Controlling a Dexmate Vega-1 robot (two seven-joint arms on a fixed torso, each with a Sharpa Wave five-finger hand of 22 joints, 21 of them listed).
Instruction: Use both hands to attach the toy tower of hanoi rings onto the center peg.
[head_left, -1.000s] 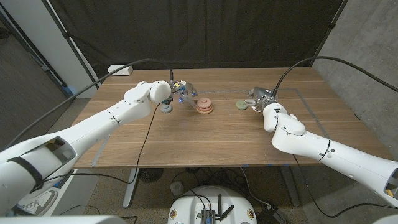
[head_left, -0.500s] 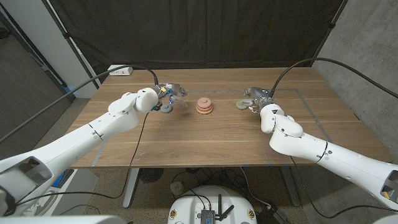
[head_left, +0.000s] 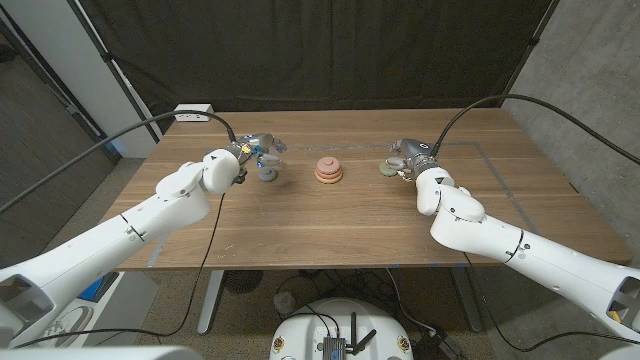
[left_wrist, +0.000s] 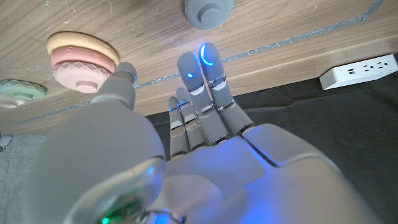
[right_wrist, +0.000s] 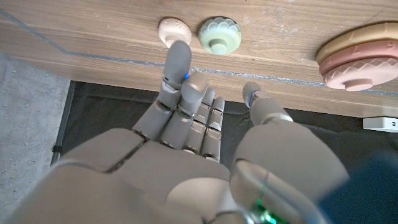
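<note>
The left hand (head_left: 252, 152) has drawn back from the center peg stack (head_left: 328, 171) toward the table's left edge, and it now hovers just beside the grey ring (head_left: 269, 175), on its left and slightly to the far side. In the left wrist view its fingers (left_wrist: 208, 74) are stretched out, close side by side, and hold nothing; the grey ring (left_wrist: 208, 11) lies just past the fingertips, not touching them. The stack of pink rings over a yellowish one stands near the middle of the wooden table (head_left: 330, 225), toward the far edge, and it has not moved.

The right hand (head_left: 408, 158) has stayed almost where it was, near the far edge on the right half. Its fingers (right_wrist: 186, 87) are stretched out close side by side, the thumb a little apart, with nothing between them. The green ring (head_left: 385, 169) lies on the surface just beside this hand, on the side toward the stack. In the right wrist view the green ring (right_wrist: 219, 35) and a small pale pink piece (right_wrist: 173, 29) lie side by side just beyond the fingertips.
</note>
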